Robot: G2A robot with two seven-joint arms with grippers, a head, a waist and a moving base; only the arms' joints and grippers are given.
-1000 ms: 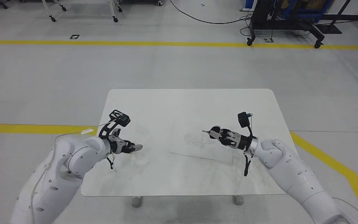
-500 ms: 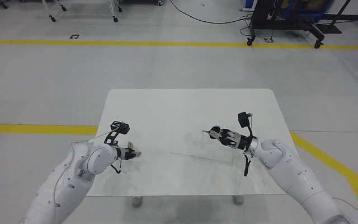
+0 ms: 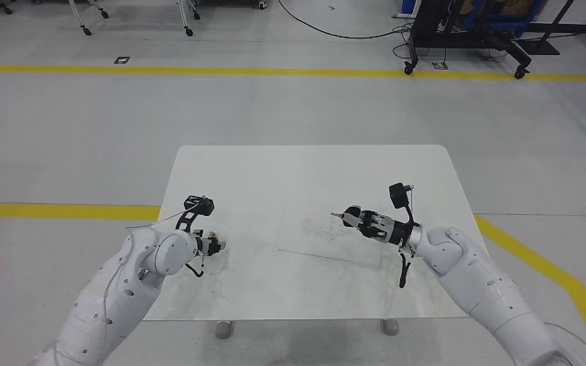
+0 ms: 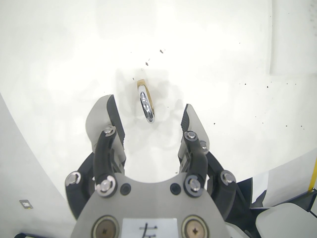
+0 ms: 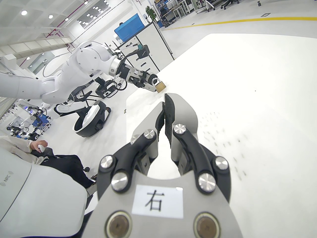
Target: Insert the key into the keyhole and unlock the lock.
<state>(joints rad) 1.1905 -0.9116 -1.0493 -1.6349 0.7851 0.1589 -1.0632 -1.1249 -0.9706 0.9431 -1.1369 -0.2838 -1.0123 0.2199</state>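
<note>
A small brass padlock (image 4: 146, 100) with a chrome shackle stands on the white table (image 3: 311, 183) near its left edge. My left gripper (image 4: 148, 102) is open, a finger on either side of the padlock and neither touching it. The right wrist view shows this padlock (image 5: 160, 85) in front of the left gripper (image 5: 151, 81), shackle toward the fingers. My right gripper (image 5: 165, 99) hangs over the table's right half with its pads pressed together. In the top view a thin key tip (image 3: 334, 216) sticks out of the right gripper (image 3: 344, 218), pointing toward the left gripper (image 3: 216, 245).
Bare white tabletop lies between the two grippers, with a few dark specks (image 4: 161, 50). The table's left edge (image 3: 157, 261) runs close beside the left arm. A black wheeled frame (image 3: 467, 41) stands on the floor far behind the table.
The left arm has come down toward the tabletop and its wrist has turned so the gripper points down over the padlock. The right arm has not moved.
</note>
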